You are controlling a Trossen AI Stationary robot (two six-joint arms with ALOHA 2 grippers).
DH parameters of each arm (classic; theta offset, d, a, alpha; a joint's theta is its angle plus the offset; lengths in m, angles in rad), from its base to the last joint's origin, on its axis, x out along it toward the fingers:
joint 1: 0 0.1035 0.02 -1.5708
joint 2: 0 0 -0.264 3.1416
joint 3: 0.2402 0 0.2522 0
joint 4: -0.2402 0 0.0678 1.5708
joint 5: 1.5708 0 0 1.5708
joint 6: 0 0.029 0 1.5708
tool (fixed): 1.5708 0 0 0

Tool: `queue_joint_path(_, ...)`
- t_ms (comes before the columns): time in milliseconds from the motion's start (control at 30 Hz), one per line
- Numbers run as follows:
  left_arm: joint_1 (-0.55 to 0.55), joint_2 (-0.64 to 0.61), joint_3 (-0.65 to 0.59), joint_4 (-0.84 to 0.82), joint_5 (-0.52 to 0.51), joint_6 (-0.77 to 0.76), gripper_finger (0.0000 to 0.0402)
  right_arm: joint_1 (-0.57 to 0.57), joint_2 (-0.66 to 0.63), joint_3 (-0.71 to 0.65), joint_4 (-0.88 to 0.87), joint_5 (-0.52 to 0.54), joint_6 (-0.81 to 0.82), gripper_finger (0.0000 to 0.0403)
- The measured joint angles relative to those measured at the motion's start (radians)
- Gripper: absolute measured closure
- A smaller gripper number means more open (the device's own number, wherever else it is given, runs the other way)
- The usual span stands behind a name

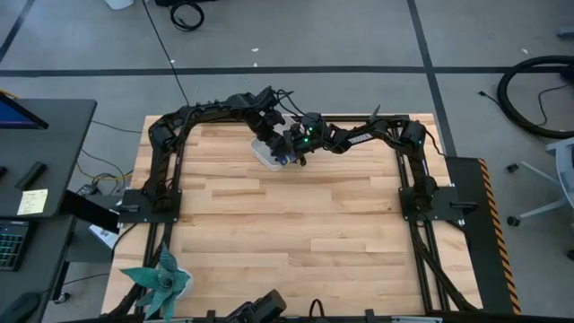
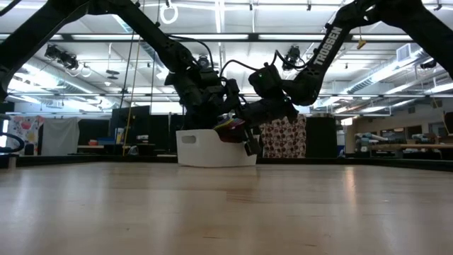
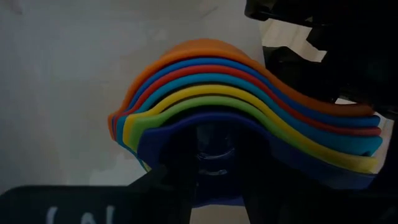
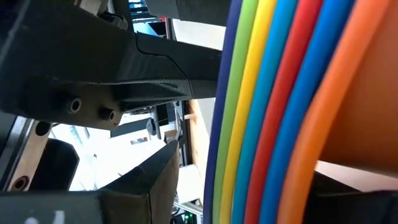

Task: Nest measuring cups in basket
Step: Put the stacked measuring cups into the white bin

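Observation:
The measuring cups (image 3: 249,99) are nested into one stack: orange outermost, then blue, red, light blue, yellow and green, with dark blue innermost. The stack sits tilted at the right rim of the white basket (image 1: 265,154), which stands at the table's far middle. In the low view the cups (image 2: 228,126) show just above the basket (image 2: 205,149). My left gripper (image 1: 280,142) comes at the stack from the left and my right gripper (image 1: 301,149) from the right. Both are closed on it. My left gripper has its two dark fingers (image 3: 171,180) on either side of the innermost dark blue cup's bowl (image 3: 214,134), slanting down from the far left. The fingers' own shadow hides exactly where they touch. My right gripper clamps the whole stack of rims between its fingers. One finger (image 4: 146,186) lies on the dark blue side (image 4: 217,155) and the other on the orange side (image 4: 329,137). It comes nearly level from the table's right. The stack stands on edge, tilted, over the basket's right rim.
A teal plant-like toy (image 1: 160,280) lies at the table's near left corner. A dark desk (image 1: 36,170) stands beyond the left edge. Bare wooden tabletop (image 1: 287,233) stretches from the basket to the near edge.

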Motion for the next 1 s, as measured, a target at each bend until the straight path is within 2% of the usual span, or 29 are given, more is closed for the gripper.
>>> queue_joint_path(167,0.0,0.0,0.0,0.003,0.001,0.005,0.0286,0.001,-0.012,0.0,-0.036,0.014,-0.016,0.0205)
queue_joint_path(367,-0.002,0.002,-0.001,0.0,0.009,0.012,0.0286,-0.001,-0.064,0.005,-0.212,0.084,-0.1,0.0205)
queue_joint_path(1000,-0.004,0.002,-0.002,-0.019,-0.01,0.021,0.0286,0.002,-0.078,0.008,-0.29,0.047,-0.08,0.0205)
